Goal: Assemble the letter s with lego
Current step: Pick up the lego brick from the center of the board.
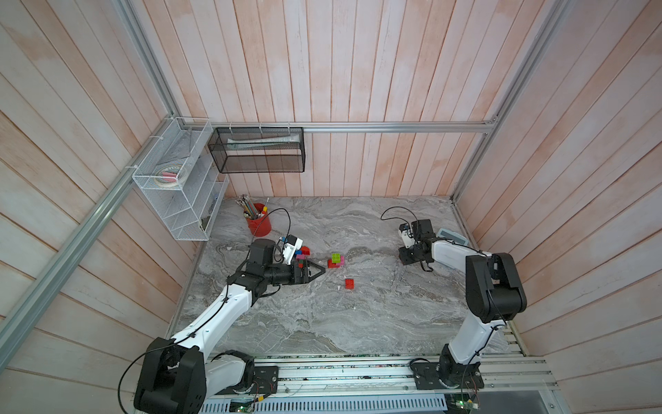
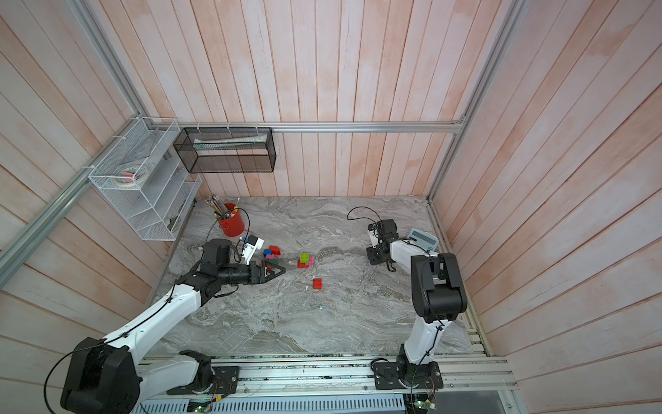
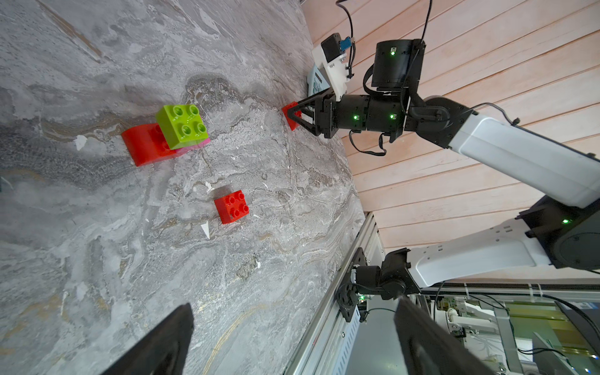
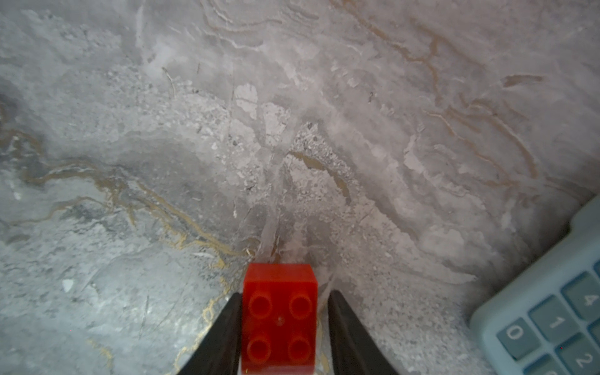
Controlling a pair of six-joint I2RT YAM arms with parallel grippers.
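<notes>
Red lego brick [image 4: 280, 316] inside right claw [image 4: 285, 293], one finger [image 4: 224, 334] touching, other just apart, left claw [image 3: 295, 306] spread

White arm links [image 1: 215, 315], black joints [image 1: 496, 286], black pointed jaws, thin cables [image 3: 350, 21], green lights [image 3: 355, 117]

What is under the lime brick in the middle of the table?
A pink brick, only its edge showing, and part of a red brick. The lime brick covers how those two join.
</notes>
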